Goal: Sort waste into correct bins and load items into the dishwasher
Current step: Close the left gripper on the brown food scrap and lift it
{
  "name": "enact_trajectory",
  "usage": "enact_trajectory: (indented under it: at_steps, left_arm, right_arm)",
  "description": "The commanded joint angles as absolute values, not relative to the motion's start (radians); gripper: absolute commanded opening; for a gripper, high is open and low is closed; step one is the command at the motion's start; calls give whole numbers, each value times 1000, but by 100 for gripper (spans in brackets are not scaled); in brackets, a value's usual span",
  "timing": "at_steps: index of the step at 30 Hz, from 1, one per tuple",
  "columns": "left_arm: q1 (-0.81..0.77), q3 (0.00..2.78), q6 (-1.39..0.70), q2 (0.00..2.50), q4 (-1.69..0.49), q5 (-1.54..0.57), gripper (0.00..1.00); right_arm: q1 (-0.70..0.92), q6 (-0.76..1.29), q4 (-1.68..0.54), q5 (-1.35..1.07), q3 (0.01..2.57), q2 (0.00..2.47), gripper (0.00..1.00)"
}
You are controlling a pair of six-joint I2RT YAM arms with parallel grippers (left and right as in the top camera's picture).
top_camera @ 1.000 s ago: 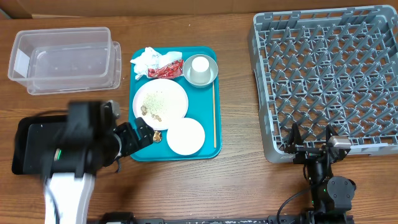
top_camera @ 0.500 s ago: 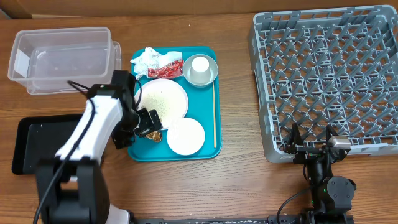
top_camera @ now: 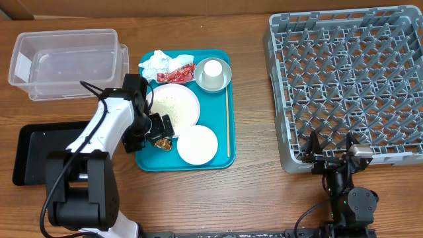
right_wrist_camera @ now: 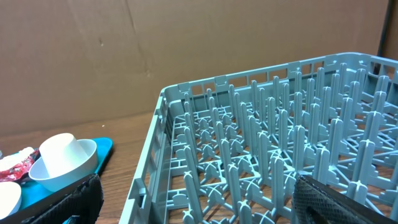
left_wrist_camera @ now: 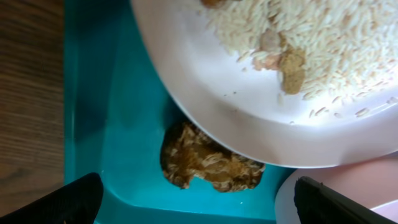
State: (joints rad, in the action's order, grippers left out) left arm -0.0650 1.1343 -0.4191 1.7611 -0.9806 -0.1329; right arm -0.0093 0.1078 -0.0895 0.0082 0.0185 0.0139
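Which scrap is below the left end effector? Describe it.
Find the teal tray mid-table. In its overhead-view lower-left corner, at the rim of the rice plate, lies a brown clump: the only scrap on the tray floor, not on a plate.

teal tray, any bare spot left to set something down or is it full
Bare teal tray shows between the large plate, bowl, small plate and chopstick, plus a thin strip from chopstick to right rim. Crowded: napkins and wrapper far left corner; food scrap under the open left pincer near left corner.

Even bright light, soft shadows, sharp pics.
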Motion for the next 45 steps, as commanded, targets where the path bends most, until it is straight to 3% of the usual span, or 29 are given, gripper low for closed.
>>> enact_trajectory:
  at_steps: [1, 18, 23, 43, 45]
  left_arm:
    - [-86, 1125, -427, 1768, -970, -119, 100]
    - [-93, 1062, -468, 1768, -943, -67, 100]
    - [-93, 1062, -472, 1768, -904, -59, 83]
    - [-144, 1062, -427, 1839, -846, -68, 82]
    - [-144, 1062, -427, 1839, -842, -68, 77]
  right_arm:
    - [-7, 105, -83, 22, 8, 3, 100]
    - [-7, 105, -83, 22, 8, 3, 100]
    - [-7, 105, -83, 22, 8, 3, 100]
    - [-7, 105, -83, 22, 8, 3, 100]
    - [-7, 105, -83, 22, 8, 3, 100]
